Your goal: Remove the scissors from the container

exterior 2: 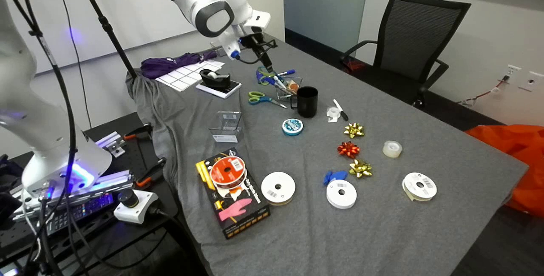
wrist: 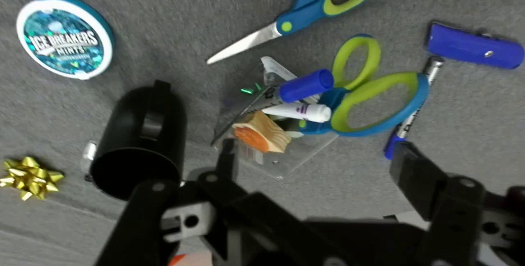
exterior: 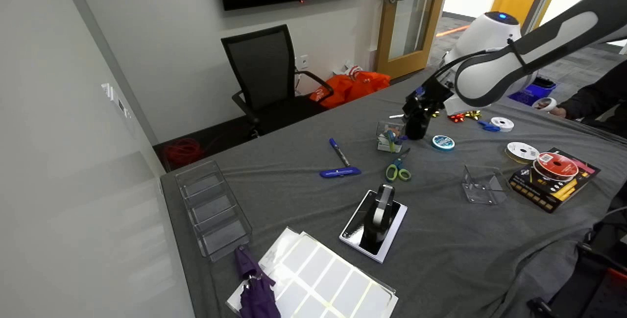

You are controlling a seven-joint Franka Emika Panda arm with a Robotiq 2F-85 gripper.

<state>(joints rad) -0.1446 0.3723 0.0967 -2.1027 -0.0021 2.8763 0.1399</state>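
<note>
Scissors with green-and-blue handles leaned in the clear plastic container, blades hidden, loops jutting beyond its rim toward two o'clock in the wrist view. The gripper hung above, fingers wide apart and gripping nothing. Good work here likely called for easing it toward half past one, straddling one loop, squeezing, then raising along the blades' line so the light-looking container would not tip or follow. From the loops, the blue-capped marker crowded in at nine o'clock, the white marker and an orange-faced wooden block at eight; the markers seemed likeliest to snag. A black mug stood just beside the container at nine o'clock, its inside too dark to read. A loose second pair lay outside, just past twelve o'clock.
</note>
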